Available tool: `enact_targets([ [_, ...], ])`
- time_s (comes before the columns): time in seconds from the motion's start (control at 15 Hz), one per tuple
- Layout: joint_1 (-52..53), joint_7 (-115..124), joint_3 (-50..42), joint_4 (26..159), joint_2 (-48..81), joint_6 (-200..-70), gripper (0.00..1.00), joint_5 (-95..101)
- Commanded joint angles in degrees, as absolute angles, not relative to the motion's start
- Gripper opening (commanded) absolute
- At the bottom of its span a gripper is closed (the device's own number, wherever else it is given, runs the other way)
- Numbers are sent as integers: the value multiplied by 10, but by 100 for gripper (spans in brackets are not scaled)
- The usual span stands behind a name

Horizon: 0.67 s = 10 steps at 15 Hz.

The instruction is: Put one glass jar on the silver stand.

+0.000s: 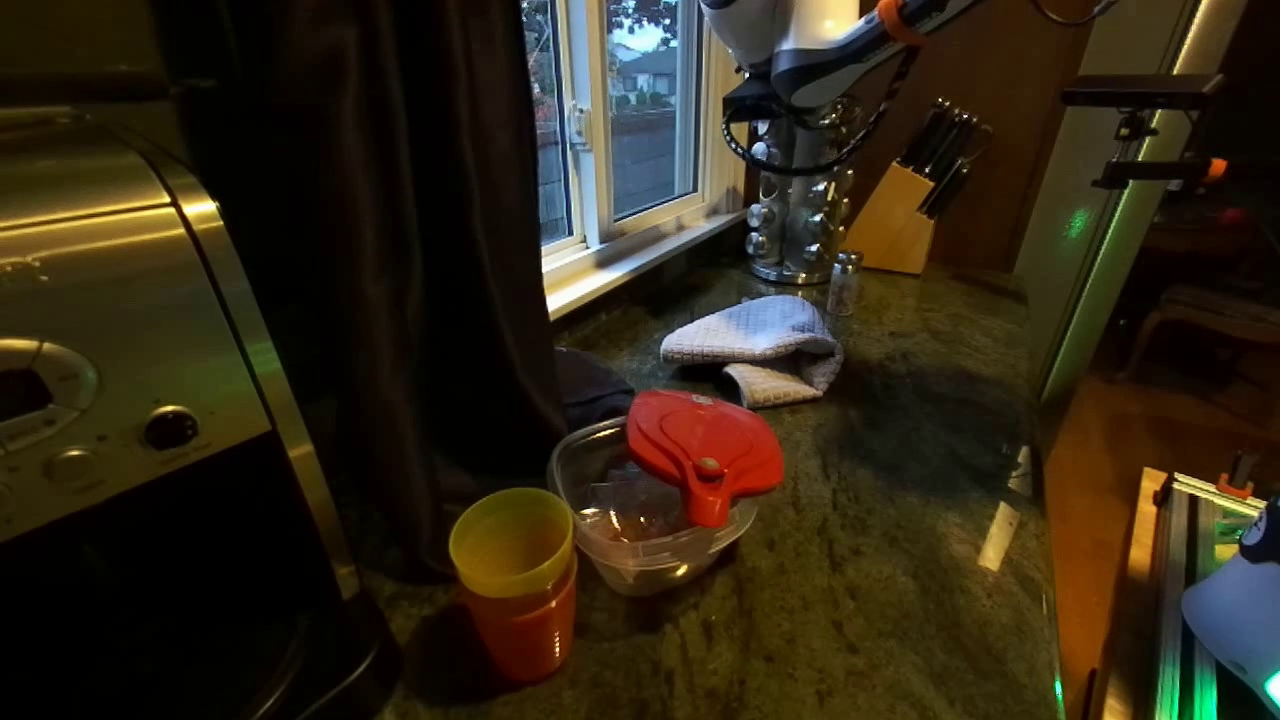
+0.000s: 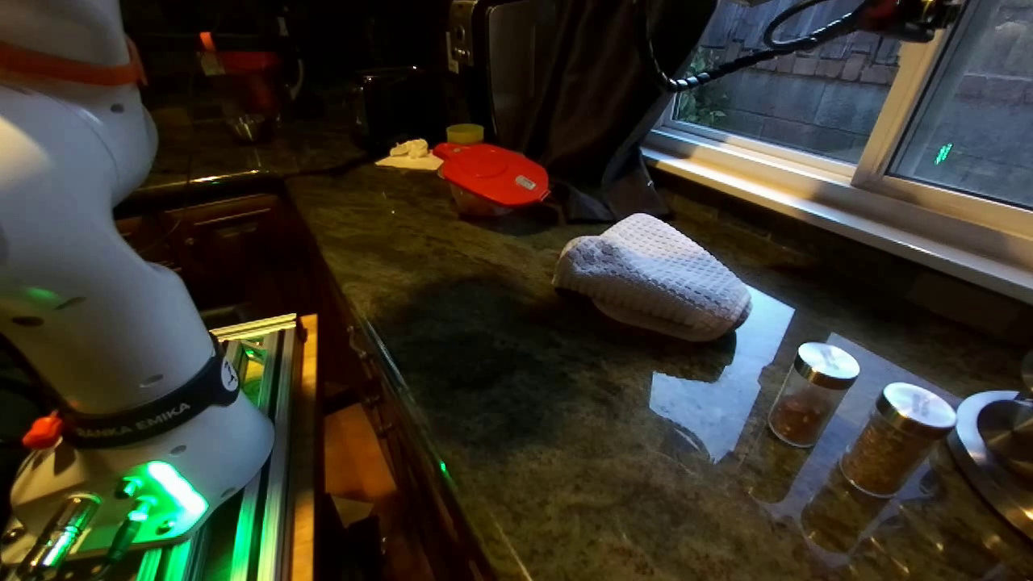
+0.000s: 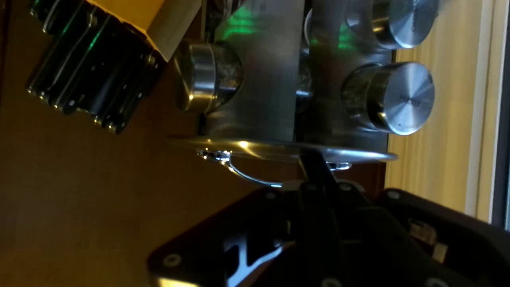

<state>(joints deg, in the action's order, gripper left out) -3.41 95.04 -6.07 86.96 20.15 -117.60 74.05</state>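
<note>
Dark counter [image 1: 880,580]: towel [image 2: 662,278] near glass jars [image 2: 807,407]; knife block [image 1: 890,222] beside silver stand [image 3: 271,91]; hand [image 3: 312,157] closed.

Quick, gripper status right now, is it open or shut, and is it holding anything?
Gripper: closed, with nothing visible in its grip.

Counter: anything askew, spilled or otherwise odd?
Yes: the red lid sits askew on the clear container, overhanging one side and leaving much of its mouth open. Two glass jars stand upright on the counter, off the silver stand where others sit. No spill shows, though parts are dark.
</note>
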Motion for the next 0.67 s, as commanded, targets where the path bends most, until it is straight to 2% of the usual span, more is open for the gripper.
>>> enact_targets([
  [0.0,-29,992,-57,860,208,-1149,0,713],
  [0.6,-30,949,-64,868,206,-1120,0,735],
])
